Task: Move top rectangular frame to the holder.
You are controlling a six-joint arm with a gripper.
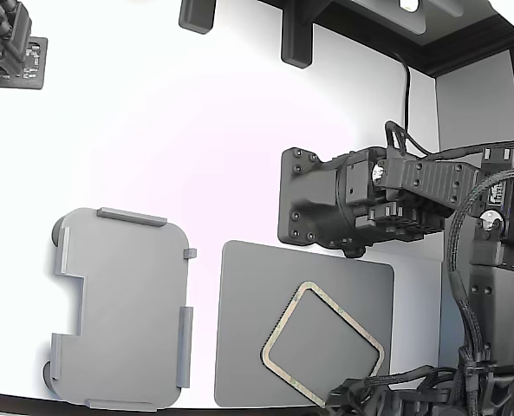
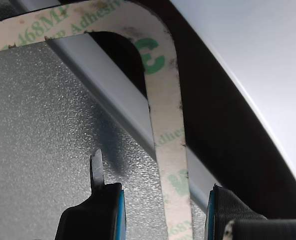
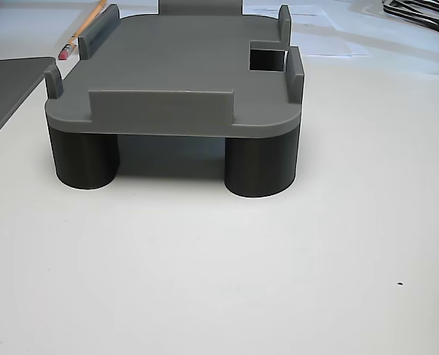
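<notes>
The top rectangular frame point(image 1: 322, 342) is a thin beige outline with a serrated edge. It lies tilted on the dark grey mat point(image 1: 257, 347) at the bottom middle of the exterior view. In the wrist view one side strip of the frame point(image 2: 170, 165), printed with green lettering, runs between my gripper's point(image 2: 160, 200) two fingers point(image 2: 95, 210). The jaws stand apart on either side of the strip without touching it. The holder point(image 1: 122, 303) is a light grey tray with edge tabs and a stepped notch, at the exterior view's left. It also shows in the other view point(image 3: 175, 66), standing on round legs with nothing on it.
A black arm body point(image 1: 335, 208) with cables hangs over the table just behind the mat. More cabling point(image 1: 387, 390) covers the mat's lower right corner. A pencil point(image 3: 82, 33) lies behind the holder. A second dark arm point(image 1: 1, 52) is at the top left.
</notes>
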